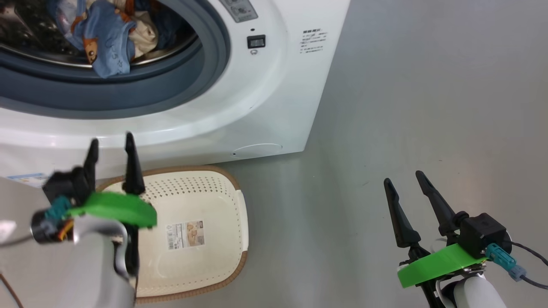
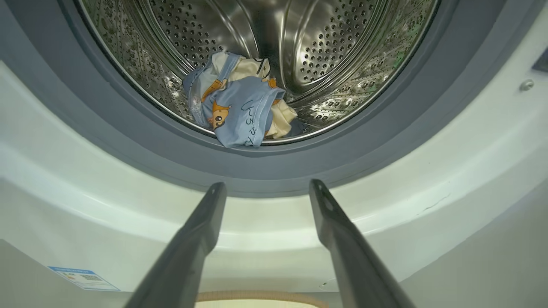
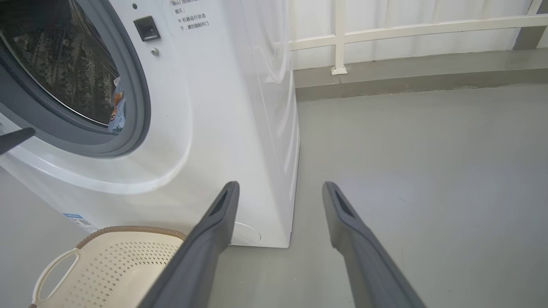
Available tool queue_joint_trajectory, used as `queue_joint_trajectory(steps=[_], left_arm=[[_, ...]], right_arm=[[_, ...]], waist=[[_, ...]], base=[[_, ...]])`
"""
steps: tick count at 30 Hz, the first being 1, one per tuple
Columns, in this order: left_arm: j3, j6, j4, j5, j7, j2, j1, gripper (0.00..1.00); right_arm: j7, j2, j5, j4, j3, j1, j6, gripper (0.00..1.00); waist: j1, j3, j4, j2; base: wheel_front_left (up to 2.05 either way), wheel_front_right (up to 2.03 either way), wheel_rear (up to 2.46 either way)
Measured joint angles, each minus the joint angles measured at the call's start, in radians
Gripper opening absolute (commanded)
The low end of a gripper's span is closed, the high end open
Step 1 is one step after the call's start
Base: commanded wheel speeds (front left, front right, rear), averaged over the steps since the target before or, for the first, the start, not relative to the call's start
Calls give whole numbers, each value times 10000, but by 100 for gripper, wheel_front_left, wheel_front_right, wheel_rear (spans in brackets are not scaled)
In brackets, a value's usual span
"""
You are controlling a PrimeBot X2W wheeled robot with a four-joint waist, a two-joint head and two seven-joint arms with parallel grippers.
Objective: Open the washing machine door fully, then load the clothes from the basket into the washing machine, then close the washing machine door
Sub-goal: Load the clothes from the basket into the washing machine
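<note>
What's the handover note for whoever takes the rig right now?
Left gripper: jaws open, empty, facing the drum.
Right gripper: jaws open, empty, over the floor right of the washing machine.
Clothes: in the drum, one blue piece hanging over its front lip.
Basket: empty, on the floor.
Done: loading.
Left: maybe tuck that piece in, then close the door.

Grey floor (image 3: 428, 171); white railing (image 3: 339, 34) above a raised kerb (image 3: 406, 70).

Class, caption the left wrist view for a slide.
Open left hand faces the drum, clothes heaped at its front edge.
</note>
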Motion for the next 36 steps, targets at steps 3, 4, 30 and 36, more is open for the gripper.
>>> queue_joint_trajectory(steps=[3,4,30,36], left_arm=[[-138,15,-1166,-58,297,-4,846,100],[-146,31,-1557,-58,395,-2,1104,100],[-224,642,-5942,-686,1845,263,3548,100],[-144,642,-5611,-675,1918,621,2887,100]], right_arm=[[2,0,-6,-10,-44,-1,0,100],[2,0,-21,-17,-59,-2,0,100],[0,-12,-247,-213,-259,-427,0,100],[0,-15,-219,-219,-174,-489,0,100]], waist=[[0,34,78,0],[0,43,106,0],[0,686,464,0],[0,974,273,0]], base=[[0,0,0],[0,0,0],[0,0,0],[0,0,0]])
